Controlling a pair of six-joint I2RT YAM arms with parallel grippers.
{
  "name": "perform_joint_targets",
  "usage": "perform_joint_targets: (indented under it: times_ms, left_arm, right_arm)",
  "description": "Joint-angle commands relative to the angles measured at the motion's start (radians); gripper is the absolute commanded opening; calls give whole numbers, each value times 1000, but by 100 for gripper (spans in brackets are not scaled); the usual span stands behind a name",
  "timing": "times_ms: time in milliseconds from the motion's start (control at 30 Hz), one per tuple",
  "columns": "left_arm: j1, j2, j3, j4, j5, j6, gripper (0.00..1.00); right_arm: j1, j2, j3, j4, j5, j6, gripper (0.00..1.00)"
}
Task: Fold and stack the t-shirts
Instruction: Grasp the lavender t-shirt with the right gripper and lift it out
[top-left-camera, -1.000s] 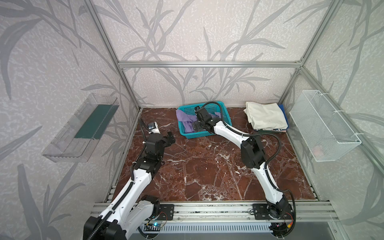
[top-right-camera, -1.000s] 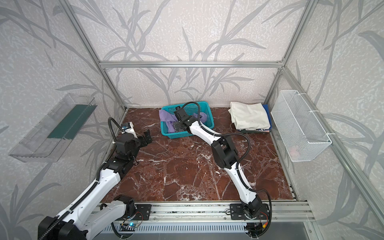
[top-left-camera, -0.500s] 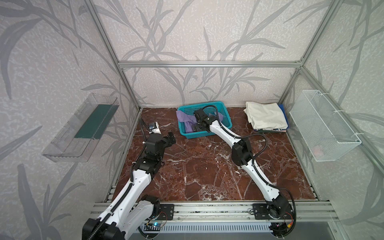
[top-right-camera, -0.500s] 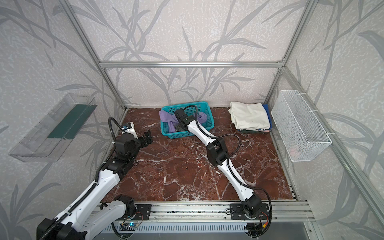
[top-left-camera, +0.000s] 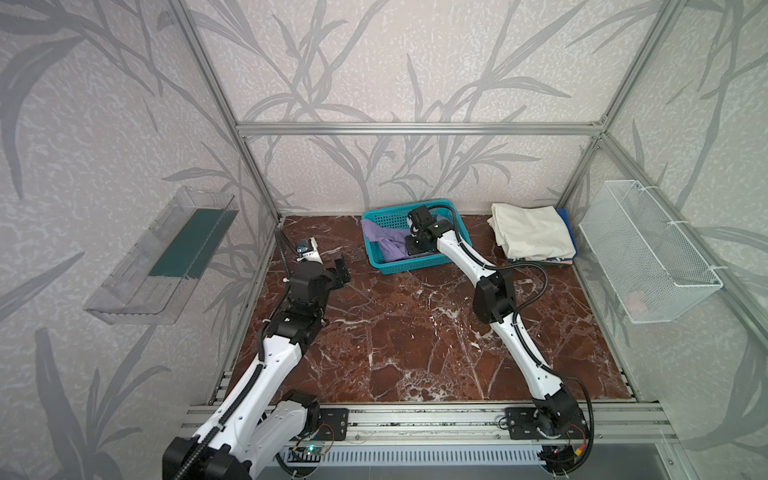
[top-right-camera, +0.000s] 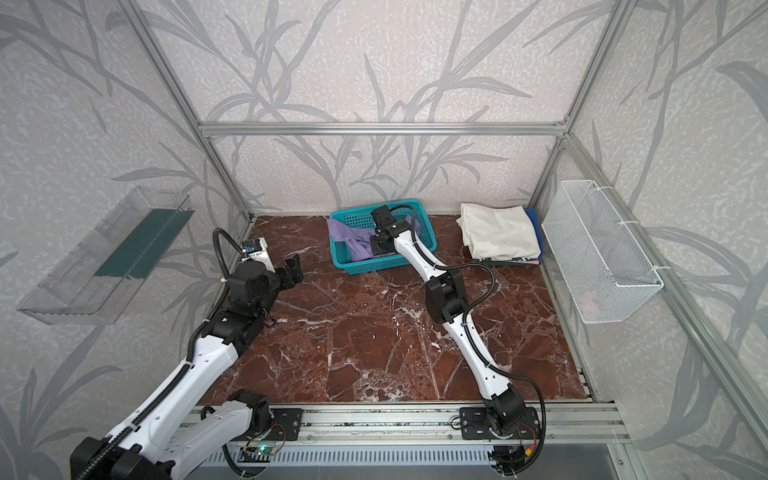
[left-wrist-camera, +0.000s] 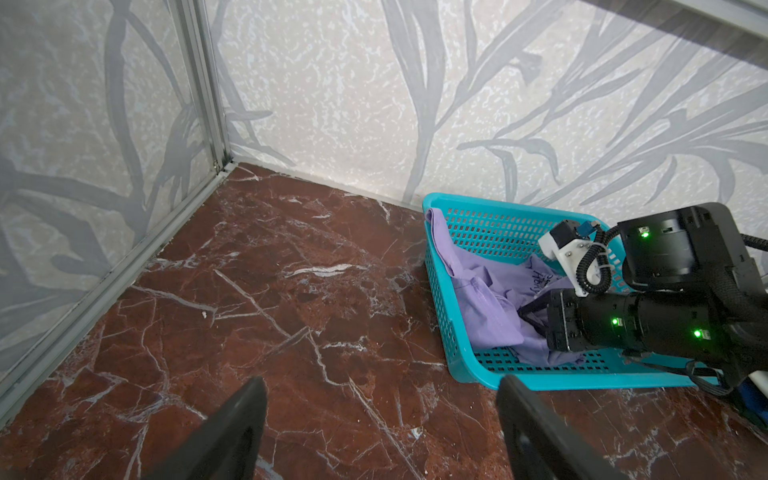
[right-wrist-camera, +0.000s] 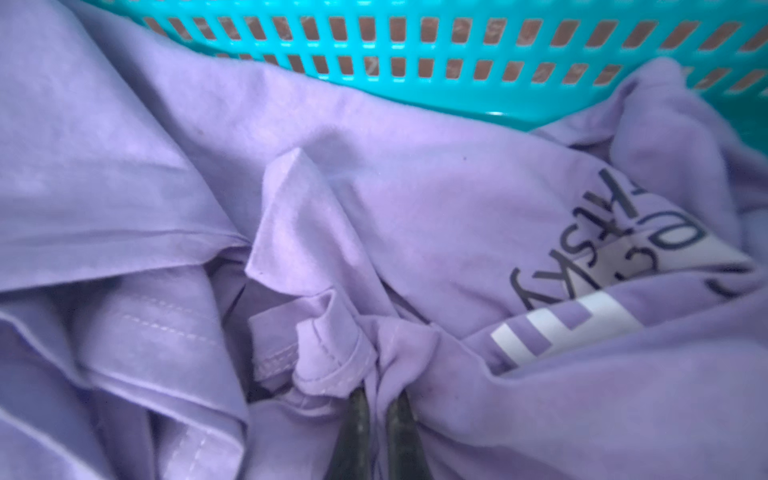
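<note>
While the red marble tabletop (top-left-camera: 395, 324) in front of the teal plastic lattice basket (top-left-camera: 415, 264) lies bare, it offers spreading room | left gripper (left-wrist-camera: 380, 382): jaws spread, empty, left of basket, the farther arm | right gripper (right-wrist-camera: 380, 399): inside basket, clenched on a bunched fold of the crumpled lavender cotton t-shirt (right-wrist-camera: 374, 187); no clear long axis, one end draped over basket's left rim; likely exit is up over the near wall | folded cream-white cloth t-shirt (top-left-camera: 532, 237) tops a stack right of basket, apart.

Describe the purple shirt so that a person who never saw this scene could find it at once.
At the back of the red marble table stands a teal basket. The purple shirt lies crumpled inside it, pinched by the right gripper. Unlike the folded cream shirt nearby, it is purple with dark lettering.
</note>
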Motion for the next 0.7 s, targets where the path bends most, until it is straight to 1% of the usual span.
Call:
perform_joint_targets:
  times_ms: [0, 100, 167, 200, 233, 300, 433, 567, 667]
  left_arm:
    - [-11, 27, 54, -67, 8, 1, 86]
    - [-15, 44, 52, -62, 7, -4, 86]
    - [-18, 55, 55, -57, 13, -9, 86]
    - [-20, 62, 60, -56, 19, -8, 86]
    - [-21, 72, 66, -55, 33, 0, 86]
    - [-23, 95, 88, -61, 59, 6, 85]
    - [-36, 168, 155, -96, 122, 17, 86]
    - [-64, 235, 207, -107, 147, 36, 86]
    - [-97, 282, 250, -116, 149, 64, 86]
  right_arm:
    - [1, -82, 30, -60, -2, 3, 0]
    - [2, -176, 20, -77, -46, -1, 0]
    - [2, -252, 4, -85, -40, -3, 0]
    - [4, -296, 0, -104, 5, -2, 0]
    - [10, -337, 1, -128, 86, -2, 0]
    - [18, -419, -12, -157, 202, -21, 0]
    - [18, -587, -73, -168, 288, -63, 0]
    - [18, -760, -160, -175, 420, -94, 0]
    - [12, -928, -309, -108, 541, -129, 0]
